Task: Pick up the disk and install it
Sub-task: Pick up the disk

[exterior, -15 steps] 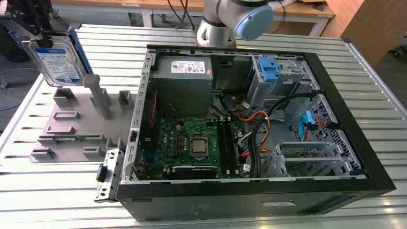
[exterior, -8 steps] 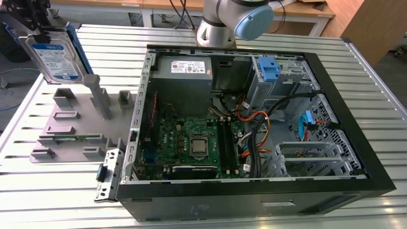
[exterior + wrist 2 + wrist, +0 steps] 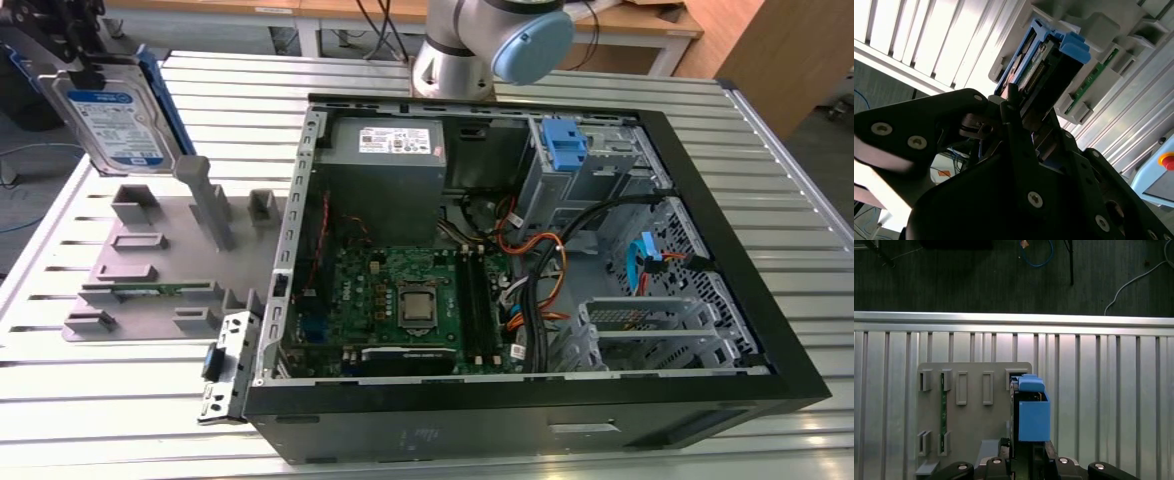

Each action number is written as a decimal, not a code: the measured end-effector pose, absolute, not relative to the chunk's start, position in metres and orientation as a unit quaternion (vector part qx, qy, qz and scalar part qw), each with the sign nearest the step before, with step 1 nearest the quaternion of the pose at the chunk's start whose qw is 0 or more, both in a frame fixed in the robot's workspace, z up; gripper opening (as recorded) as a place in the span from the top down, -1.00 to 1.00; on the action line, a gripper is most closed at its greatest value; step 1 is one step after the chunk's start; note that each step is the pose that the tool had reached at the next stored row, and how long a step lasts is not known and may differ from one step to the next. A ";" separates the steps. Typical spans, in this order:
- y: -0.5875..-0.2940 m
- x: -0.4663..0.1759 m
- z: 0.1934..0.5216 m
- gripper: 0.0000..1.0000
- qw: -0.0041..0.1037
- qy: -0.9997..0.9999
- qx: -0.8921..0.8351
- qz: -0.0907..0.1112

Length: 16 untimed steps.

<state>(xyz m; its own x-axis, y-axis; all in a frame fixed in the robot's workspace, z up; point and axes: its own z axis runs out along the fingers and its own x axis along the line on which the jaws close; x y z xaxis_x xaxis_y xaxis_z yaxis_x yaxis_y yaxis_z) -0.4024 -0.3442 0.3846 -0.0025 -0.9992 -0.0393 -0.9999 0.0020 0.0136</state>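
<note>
Ribbed aluminium tabletop carries an open desktop computer case lying on its side, with a grey slotted fixture plate just beside it on the exterior view's left. Above the far end of that plate the gripper holds the disk upright in the air, label towards the exterior camera, clear of the plate's slots. In the second wrist view the black jaws are clamped on the drive's broad faces, its blue carrier bracket pointing away from the gripper towards the plate. The first wrist view looks down past the bracket onto the plate. So the pick-up looks done, while the install is not: the disk hangs well apart from the case, whose drive cage with the blue latch sits at the far corner beside the power supply.
</note>
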 end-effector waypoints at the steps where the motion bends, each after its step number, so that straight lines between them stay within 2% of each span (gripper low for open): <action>1: -0.344 -0.402 0.385 0.30 0.009 0.708 -0.706 0.019; 16: -0.344 -0.402 0.387 0.30 0.009 0.708 -0.706 0.019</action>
<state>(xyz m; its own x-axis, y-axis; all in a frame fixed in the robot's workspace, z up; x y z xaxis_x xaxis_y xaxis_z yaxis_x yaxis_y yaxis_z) -0.4024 -0.3442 0.3871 -0.0025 -0.9992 -0.0395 -0.9999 0.0020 0.0134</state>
